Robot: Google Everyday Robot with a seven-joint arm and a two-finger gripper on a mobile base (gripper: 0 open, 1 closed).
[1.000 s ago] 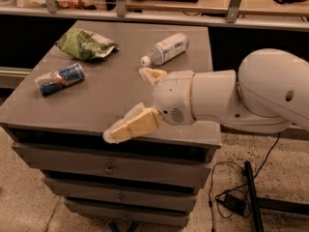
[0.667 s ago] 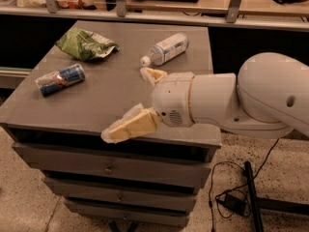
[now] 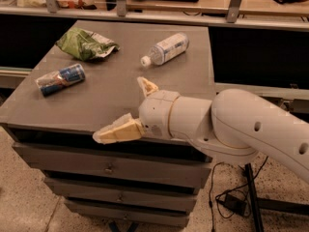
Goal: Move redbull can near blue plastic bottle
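Locate the can (image 3: 60, 79) on the left part of the worktop (image 3: 120, 66): it lies on its side, blue and silver, one end pointing toward the left edge and the other toward the middle of the worktop. Nothing touches it. Just behind it, toward the back left, lies a crumpled green snack bag (image 3: 86, 43), near the can but apart from it. The bottle (image 3: 166, 49) lies on its side at the back right of the worktop, well apart from the can, with its white cap pointing toward the front left and bare surface between the two. Note the gripper (image 3: 119, 108) at the front of the worktop, right of the can and in front of the bottle. Its two pale fingers (image 3: 120, 131) are spread wide and hold nothing; one points toward the back of the worktop, the other reaches over the front edge. The white arm (image 3: 241, 124) enters from the right. Below the worktop you see a stack of grey drawers (image 3: 111, 168), and a black cable (image 3: 231, 202) lies on the floor at the right.
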